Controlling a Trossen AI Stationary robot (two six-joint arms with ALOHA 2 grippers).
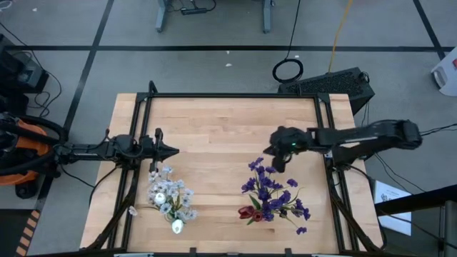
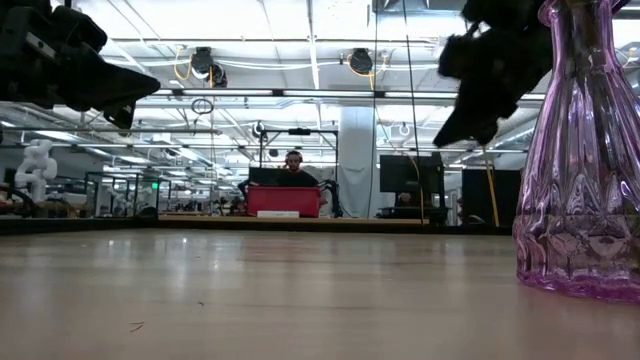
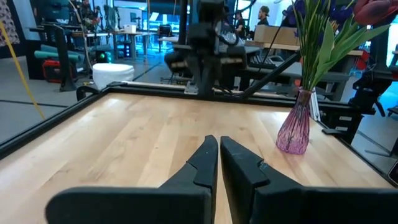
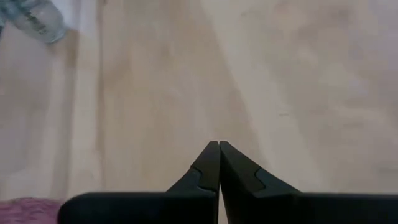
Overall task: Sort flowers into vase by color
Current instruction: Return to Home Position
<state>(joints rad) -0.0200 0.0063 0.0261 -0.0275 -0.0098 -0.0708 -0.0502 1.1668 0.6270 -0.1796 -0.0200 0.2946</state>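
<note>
High view: right gripper point(image 1: 278, 165) fingers pressed together, empty, above table point(image 1: 214, 121) by purple flowers point(image 1: 271, 191) in pink vase point(image 2: 588, 190); arm point(image 1: 357, 134) reaches in from right. Left gripper point(image 1: 171, 150) closed, empty, near white flowers point(image 1: 171, 194).

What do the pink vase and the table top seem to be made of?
The pink vase looks like glossy, ribbed glass or clear plastic: it is see-through, with bright highlights. The table top looks like pale matte wood: plank seams and grain show.
</note>
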